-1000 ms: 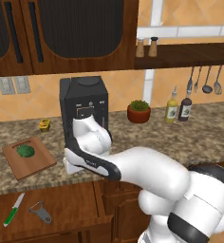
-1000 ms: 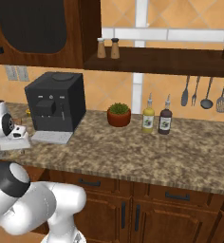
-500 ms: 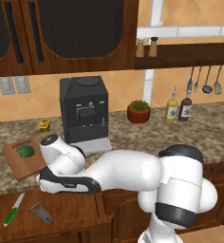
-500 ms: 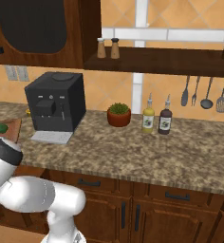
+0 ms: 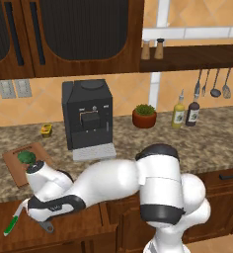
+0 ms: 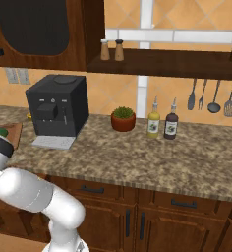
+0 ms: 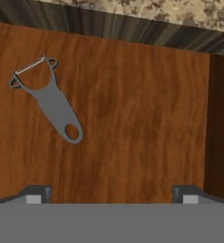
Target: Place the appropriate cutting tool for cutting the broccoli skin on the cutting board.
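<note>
Claw [image 7: 109, 192] spread wide above the open drawer [image 7: 133, 118]; grey peeler [image 7: 50, 99] up-left of it; green-handled knife [image 5: 12, 222] beside the arm.

Kitchen: coffee machine [image 5: 87, 117], granite counter [image 6: 137, 157]

The cutting board [image 5: 15, 160] lies at the left end of the tabletop [image 5: 207, 138], with the broccoli [image 5: 25, 157] on it. A coffee machine [image 5: 87, 118] stands just to its right, toward the back edge. Below the tabletop's front edge, in an open drawer [image 7: 133, 118], lie the knife [image 5: 12, 221] and a peeler [image 7: 52, 102].
</note>
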